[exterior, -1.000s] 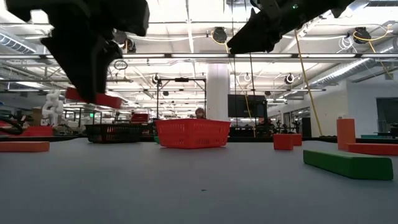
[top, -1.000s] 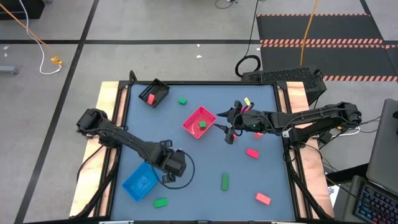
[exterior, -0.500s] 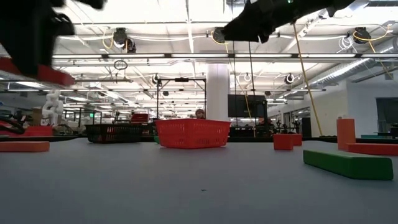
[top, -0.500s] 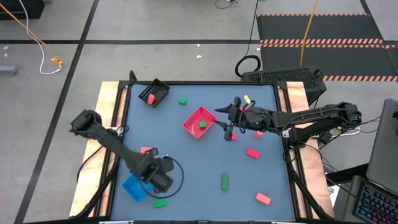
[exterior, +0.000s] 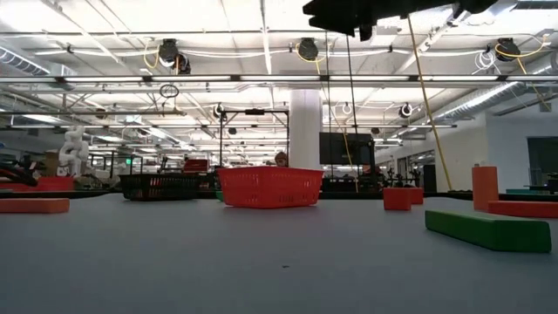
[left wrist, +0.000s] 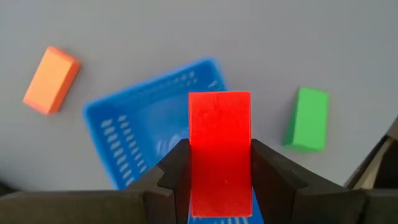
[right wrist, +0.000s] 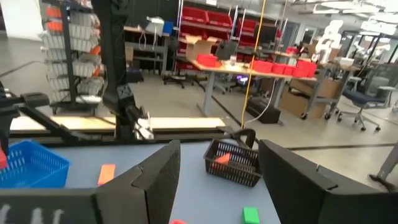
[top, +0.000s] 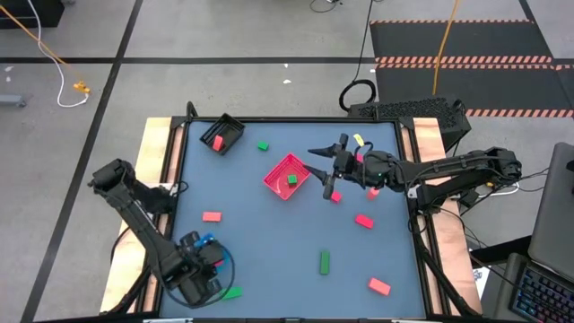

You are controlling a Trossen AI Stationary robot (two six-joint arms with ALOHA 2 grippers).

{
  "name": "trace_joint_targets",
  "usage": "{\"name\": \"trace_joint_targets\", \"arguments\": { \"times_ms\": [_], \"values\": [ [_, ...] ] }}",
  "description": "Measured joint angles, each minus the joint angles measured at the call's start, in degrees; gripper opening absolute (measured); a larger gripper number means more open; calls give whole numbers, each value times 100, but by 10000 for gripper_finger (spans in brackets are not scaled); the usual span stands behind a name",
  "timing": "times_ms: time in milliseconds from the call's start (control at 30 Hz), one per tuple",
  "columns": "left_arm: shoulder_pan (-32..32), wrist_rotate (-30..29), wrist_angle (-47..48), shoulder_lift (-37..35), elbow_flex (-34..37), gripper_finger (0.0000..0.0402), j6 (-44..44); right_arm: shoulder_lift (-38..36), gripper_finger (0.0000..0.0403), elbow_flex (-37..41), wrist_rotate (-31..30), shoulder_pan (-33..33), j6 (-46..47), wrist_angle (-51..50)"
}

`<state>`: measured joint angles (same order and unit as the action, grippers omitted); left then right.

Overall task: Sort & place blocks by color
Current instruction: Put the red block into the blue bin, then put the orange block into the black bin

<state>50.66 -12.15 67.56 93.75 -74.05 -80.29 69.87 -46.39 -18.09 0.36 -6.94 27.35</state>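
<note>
Left gripper (left wrist: pixel 219 177) is clamped on a red block (left wrist: pixel 219 149) across its narrow sides, hanging over the blue tray (left wrist: pixel 134 134) at the table's near-left corner; the block looks rigid, light and smooth-faced, so a flat-side pinch should hold. Right gripper (top: pixel 316 166) sits raised beside the red basket (top: pixel 287 175) mid-table with its fingers apart and empty. The remaining blocks lie scattered on the flat dark-blue tabletop (top: pixel 269 233), in an open workshop with shelving and benches.
</note>
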Motion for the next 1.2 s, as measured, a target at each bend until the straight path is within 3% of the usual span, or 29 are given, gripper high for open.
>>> {"name": "trace_joint_targets", "arguments": {
  "times_ms": [367,600,733,900,1100,1200],
  "values": [
    [508,-4,139,3,388,140,-1122,9,210,0,15,0,251,134],
    [536,-4,156,3,410,326,-1174,28,210,0,20,3,528,120],
    [529,-32,258,3,410,385,-1174,114,210,0,36,9,700,116],
    [524,-119,184,3,410,391,-1068,323,210,0,166,9,795,112],
    [504,-159,-507,3,410,360,-181,696,210,1,502,15,806,114],
    [366,-373,-388,3,410,346,88,797,210,0,494,13,935,116]
  ]
}}
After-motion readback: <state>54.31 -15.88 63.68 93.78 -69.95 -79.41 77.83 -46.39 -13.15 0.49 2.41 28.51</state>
